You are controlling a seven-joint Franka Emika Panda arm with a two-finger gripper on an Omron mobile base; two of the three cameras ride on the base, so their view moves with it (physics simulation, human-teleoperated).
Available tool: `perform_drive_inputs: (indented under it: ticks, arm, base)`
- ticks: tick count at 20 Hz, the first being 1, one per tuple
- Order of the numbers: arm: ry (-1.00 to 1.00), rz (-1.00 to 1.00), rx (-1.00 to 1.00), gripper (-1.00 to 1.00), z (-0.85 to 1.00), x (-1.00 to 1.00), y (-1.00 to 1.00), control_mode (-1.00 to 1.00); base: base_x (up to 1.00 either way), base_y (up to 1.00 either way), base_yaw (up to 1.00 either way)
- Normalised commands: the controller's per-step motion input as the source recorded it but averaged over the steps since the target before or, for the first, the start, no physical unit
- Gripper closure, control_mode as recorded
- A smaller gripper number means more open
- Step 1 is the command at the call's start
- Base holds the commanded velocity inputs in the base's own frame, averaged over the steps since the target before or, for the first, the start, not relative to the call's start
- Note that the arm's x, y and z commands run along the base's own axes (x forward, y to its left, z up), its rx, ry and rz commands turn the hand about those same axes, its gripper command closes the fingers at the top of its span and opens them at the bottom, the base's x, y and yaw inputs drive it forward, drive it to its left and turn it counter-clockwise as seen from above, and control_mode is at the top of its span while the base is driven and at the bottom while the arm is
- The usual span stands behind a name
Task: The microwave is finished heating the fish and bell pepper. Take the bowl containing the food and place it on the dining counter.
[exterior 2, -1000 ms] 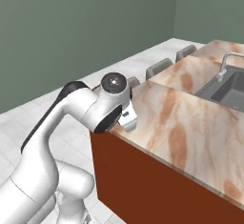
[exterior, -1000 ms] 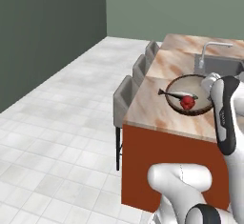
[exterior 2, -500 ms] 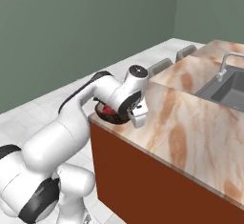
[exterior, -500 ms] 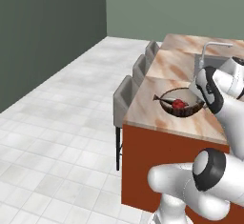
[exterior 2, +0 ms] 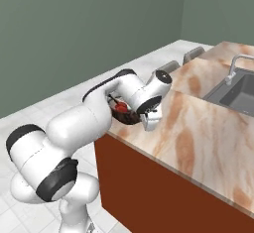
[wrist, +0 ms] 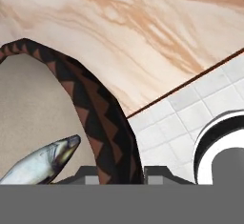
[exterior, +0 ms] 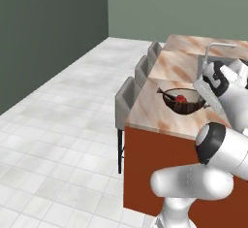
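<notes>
While the counter point(exterior: 160, 113) runs long and beige-veined over its red-brown base, with grey stools point(exterior: 127, 96) along its far side, the bowl point(exterior: 183, 101) sits low over its near end, close to the edge by the tiled floor point(exterior: 63, 125); from these views I cannot tell whether its foot rests on the marble or hangs just above it. In the right base view the arm point(exterior 2: 106, 108) curls over the corner and hides most of the bowl point(exterior 2: 124, 116); the gripper point(wrist: 120, 173) is pinching the bowl's wall, one tip inside and one outside, as the hand view shows.

The risk, as I judge it, lies in that edge: if the jaws let go before the bowl is flat and fully on the marble, it could tip or slide off toward the floor; a tilted release might also roll the food out.

The bowl point(wrist: 102, 123) is dark brown with a zigzag band outside and beige-grey inside; the pepper point(exterior: 180, 99) is a small red lump near its middle; the fish point(wrist: 40, 163) is slim and silver, its dark tail poking over the rim.
</notes>
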Motion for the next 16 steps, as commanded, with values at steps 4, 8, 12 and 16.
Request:
perform_drive_inputs:
  ticks: [4, 8, 12, 16]
  arm:
    - [0.0, -0.11, 0.01, 1.0, -0.24, 0.59, 0.06, -1.0]
    - [0.0, -0.13, -0.02, 1.0, -0.32, 0.92, 0.14, -1.0]
    - [0.0, -0.1, -0.04, 1.0, -0.4, 0.93, 0.04, -1.0]
    - [0.0, -0.04, -0.07, 1.0, -0.66, 0.75, 0.0, -1.0]
  base:
    - [0.0, 0.0, 0.0]
    - [0.0, 0.0, 0.0]
    - [0.0, 0.0, 0.0]
    - [0.0, 0.0, 0.0]
